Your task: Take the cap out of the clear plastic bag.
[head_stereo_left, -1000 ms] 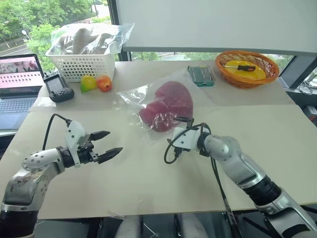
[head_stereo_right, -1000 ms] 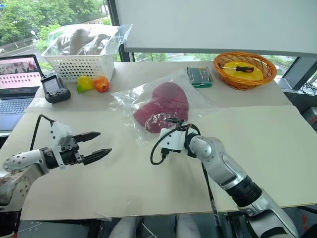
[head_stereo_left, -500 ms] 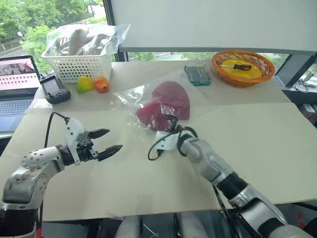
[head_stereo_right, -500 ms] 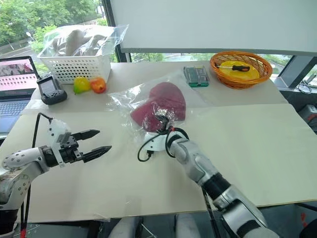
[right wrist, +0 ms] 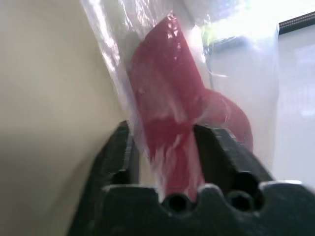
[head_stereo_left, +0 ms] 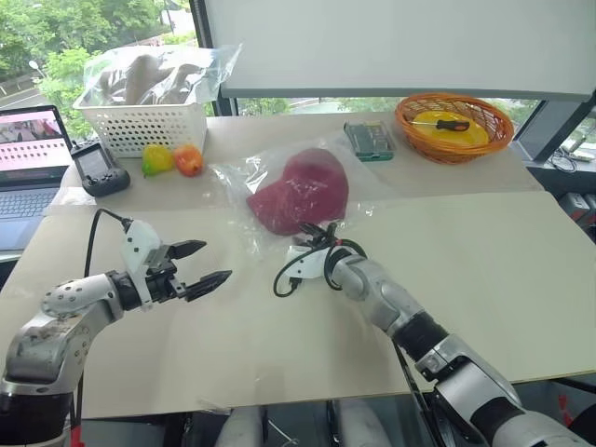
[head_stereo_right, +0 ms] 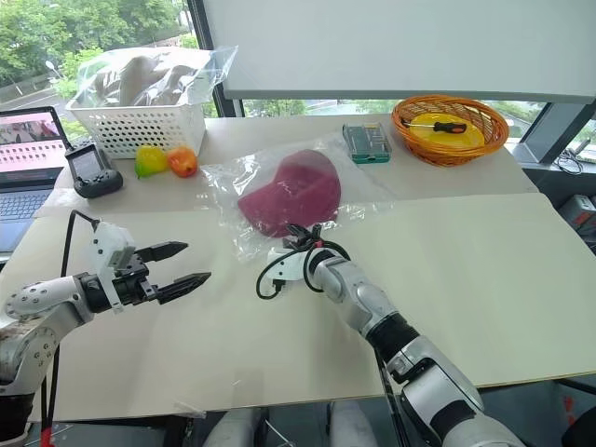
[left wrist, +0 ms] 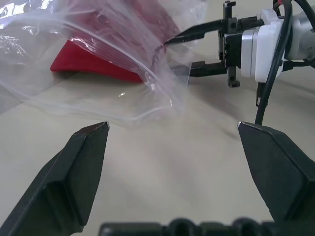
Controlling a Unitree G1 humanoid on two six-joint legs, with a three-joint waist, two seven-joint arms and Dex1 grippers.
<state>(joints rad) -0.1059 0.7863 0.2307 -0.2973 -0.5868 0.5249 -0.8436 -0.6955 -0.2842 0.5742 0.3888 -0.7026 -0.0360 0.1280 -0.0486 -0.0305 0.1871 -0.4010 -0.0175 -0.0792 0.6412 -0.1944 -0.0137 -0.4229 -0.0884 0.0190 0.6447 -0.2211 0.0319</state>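
Near the table's (head_stereo_left: 521,279) left edge: left gripper (head_stereo_left: 206,267), fingers spread wide, holding nothing, hovering above the surface. At the table's middle, toward the far edge: clear plastic bag (head_stereo_left: 244,177) lying flat with the maroon cap (head_stereo_left: 303,191) inside. Just in front of it: right gripper (right wrist: 162,162), fingers still closing around the bag's near edge, nothing pinched yet. Likely risk: pulling drags bag and cap together, if plastic and cloth end up in one pinch and nothing pins the bag.
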